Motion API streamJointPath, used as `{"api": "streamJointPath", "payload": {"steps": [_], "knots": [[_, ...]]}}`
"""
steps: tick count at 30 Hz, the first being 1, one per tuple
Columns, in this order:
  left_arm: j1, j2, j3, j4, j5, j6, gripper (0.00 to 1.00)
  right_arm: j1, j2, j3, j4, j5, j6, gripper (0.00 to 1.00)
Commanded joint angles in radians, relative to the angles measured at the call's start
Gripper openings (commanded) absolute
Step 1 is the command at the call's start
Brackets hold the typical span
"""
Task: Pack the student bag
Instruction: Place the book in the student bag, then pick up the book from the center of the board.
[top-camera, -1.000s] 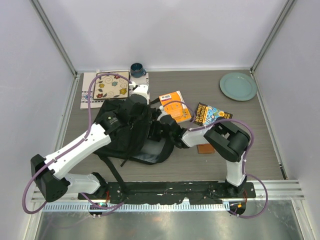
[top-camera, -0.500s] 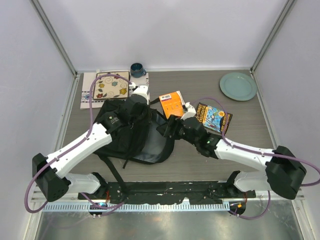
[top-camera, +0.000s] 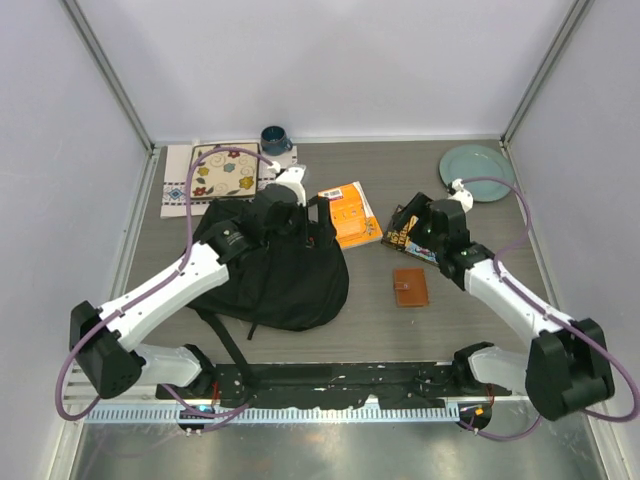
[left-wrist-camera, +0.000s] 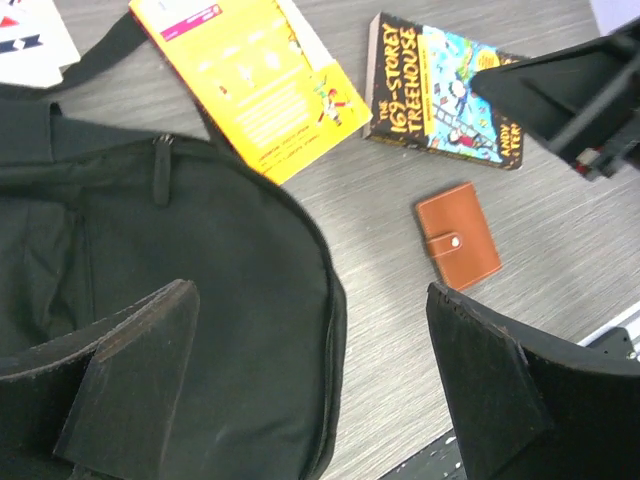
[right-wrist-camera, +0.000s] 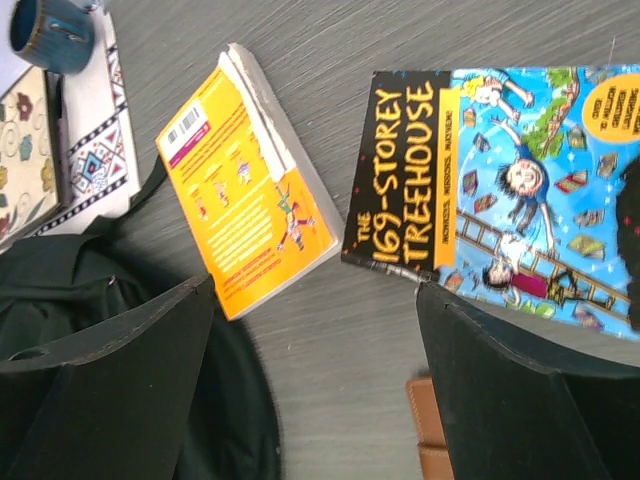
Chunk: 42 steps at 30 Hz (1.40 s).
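Note:
The student bag (top-camera: 285, 275) lies slumped on the table's left half, a rounded black heap; in the left wrist view the bag (left-wrist-camera: 150, 250) fills the left side, its zip edge running down the middle. My left gripper (top-camera: 306, 218) hangs open over the bag's far right edge, and in its own view the gripper (left-wrist-camera: 315, 385) has nothing between its fingers (left-wrist-camera: 130, 370). My right gripper (top-camera: 413, 228) stands open above the blue Treehouse book (top-camera: 408, 238). In the right wrist view that gripper (right-wrist-camera: 315, 385) is empty, over bare table between the books.
An orange book (top-camera: 346, 213) lies beside the bag's far right corner. A brown wallet (top-camera: 410, 287) sits nearer than the Treehouse book (right-wrist-camera: 500, 190). A green plate (top-camera: 477, 172) is at the back right, a blue mug (top-camera: 275, 138) and a flower-patterned flat item on a patterned cloth at the back left.
My left gripper has opened and let go of the bag, which has slumped shut. My right gripper has drawn out of the bag to the right, over the Treehouse book, opening wider.

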Motion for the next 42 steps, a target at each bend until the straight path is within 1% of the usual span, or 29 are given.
{"api": "streamJointPath", "payload": {"steps": [1, 2, 3, 5, 6, 8, 9, 10, 12, 15, 19, 20, 24, 26, 29, 36, 42], "knots": [[0.037, 0.094, 0.137, 0.09, 0.049, 0.035, 1.0, -0.087, 0.126, 0.119, 0.025, -0.193, -0.083, 0.87], [0.048, 0.125, 0.196, 0.086, 0.061, 0.039, 1.0, -0.101, 0.184, 0.164, 0.025, -0.257, -0.083, 0.88], [0.069, 0.198, 0.227, 0.08, 0.072, 0.046, 1.0, -0.127, 0.209, 0.178, 0.037, -0.271, -0.082, 0.88], [0.094, 0.265, 0.295, 0.081, 0.106, 0.038, 1.0, -0.155, 0.267, 0.216, 0.099, -0.337, -0.074, 0.88], [0.123, 0.327, 0.313, 0.098, 0.123, 0.023, 1.0, -0.178, 0.318, 0.227, 0.129, -0.354, -0.067, 0.88], [0.155, 0.389, 0.365, 0.106, 0.182, 0.003, 1.0, -0.206, 0.379, 0.264, 0.165, -0.403, -0.051, 0.88], [0.184, 0.415, 0.379, 0.11, 0.196, -0.016, 1.0, -0.215, 0.434, 0.274, 0.204, -0.458, -0.044, 0.88], [0.198, 0.467, 0.389, 0.128, 0.212, -0.032, 1.0, -0.23, 0.459, 0.284, 0.228, -0.478, -0.037, 0.88], [0.233, 0.519, 0.415, 0.15, 0.247, -0.057, 0.97, -0.236, 0.51, 0.314, 0.278, -0.55, -0.025, 0.88], [0.261, 0.615, 0.47, 0.152, 0.273, -0.071, 0.94, -0.238, 0.588, 0.38, 0.297, -0.612, -0.024, 0.88], [0.275, 0.739, 0.559, 0.139, 0.299, -0.073, 0.94, -0.238, 0.674, 0.472, 0.282, -0.638, -0.028, 0.87], [0.279, 0.78, 0.597, 0.135, 0.302, -0.074, 0.93, -0.238, 0.703, 0.486, 0.272, -0.647, -0.03, 0.87], [0.287, 0.857, 0.656, 0.119, 0.293, -0.079, 0.92, -0.238, 0.758, 0.526, 0.265, -0.679, -0.037, 0.87], [0.29, 0.882, 0.686, 0.101, 0.267, -0.079, 0.92, -0.239, 0.774, 0.538, 0.262, -0.69, -0.039, 0.87], [0.292, 0.914, 0.694, 0.069, 0.229, -0.079, 0.91, -0.236, 0.795, 0.543, 0.265, -0.695, -0.039, 0.87], [0.292, 0.96, 0.672, 0.038, 0.21, -0.112, 0.91, -0.21, 0.843, 0.581, 0.235, -0.704, -0.062, 0.87], [0.292, 1.024, 0.683, 0.06, 0.299, -0.157, 0.9, -0.183, 0.877, 0.613, 0.203, -0.679, -0.074, 0.87]]}}
